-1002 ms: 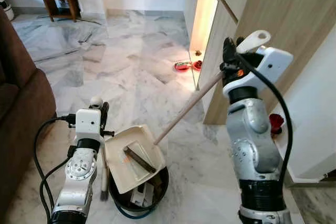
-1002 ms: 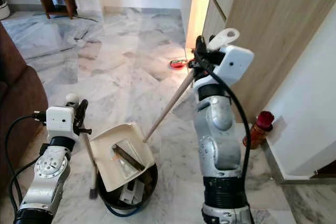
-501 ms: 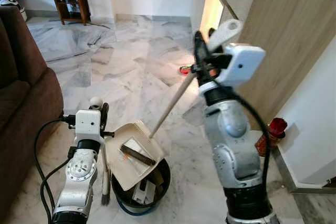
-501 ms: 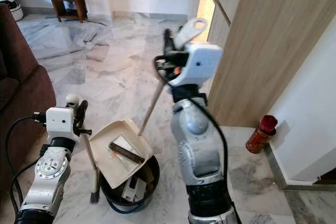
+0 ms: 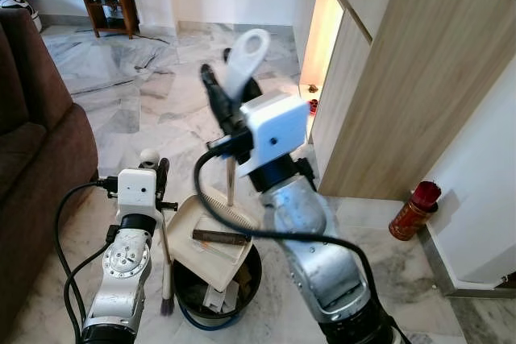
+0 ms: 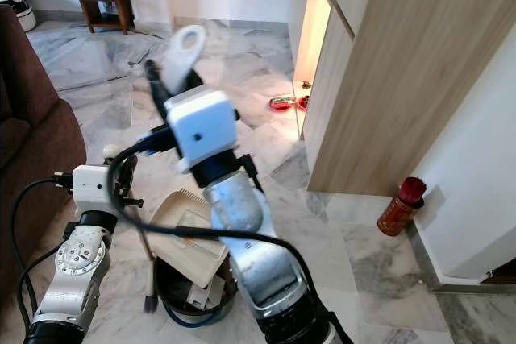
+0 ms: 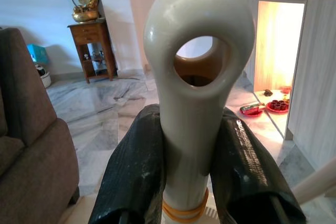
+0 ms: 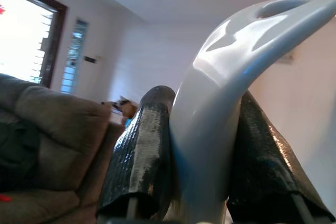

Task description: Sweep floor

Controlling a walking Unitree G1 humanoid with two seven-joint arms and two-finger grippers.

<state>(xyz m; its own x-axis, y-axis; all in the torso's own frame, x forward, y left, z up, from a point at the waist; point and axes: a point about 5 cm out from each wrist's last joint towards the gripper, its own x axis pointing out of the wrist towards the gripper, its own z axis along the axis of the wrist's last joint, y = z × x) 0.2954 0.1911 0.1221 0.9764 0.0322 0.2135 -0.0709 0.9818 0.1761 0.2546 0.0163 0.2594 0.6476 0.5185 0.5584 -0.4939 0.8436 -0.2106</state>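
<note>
— What's on your left side?

— A brown sofa (image 5: 32, 159) along the left edge of the marble floor (image 5: 137, 94). My left gripper (image 7: 191, 182) has its fingers (image 7: 134, 177) clamped on the cream, ring-ended handle of a small broom (image 5: 164, 247), which hangs nearly upright with its dark bristles low beside the bucket.

— And in the middle?

— A black bucket (image 5: 216, 296) sits on the floor just before me, with scraps inside. The cream dustpan (image 5: 211, 235) lies tilted across its rim, a dark brown strip of debris (image 5: 220, 237) resting in the pan. Its long pale handle rises steeply from the pan.

— Who holds that?

— My right gripper (image 8: 202, 156), raised high over the bucket; its fingers (image 8: 142, 150) are closed tight on the dustpan handle's white looped top.

— Anything further right?

— A wood-panelled cabinet (image 5: 403, 62) with a lit gap, red dishes (image 6: 289, 103) on the floor by it, and a red canister (image 5: 411, 210) near the white wall.
</note>
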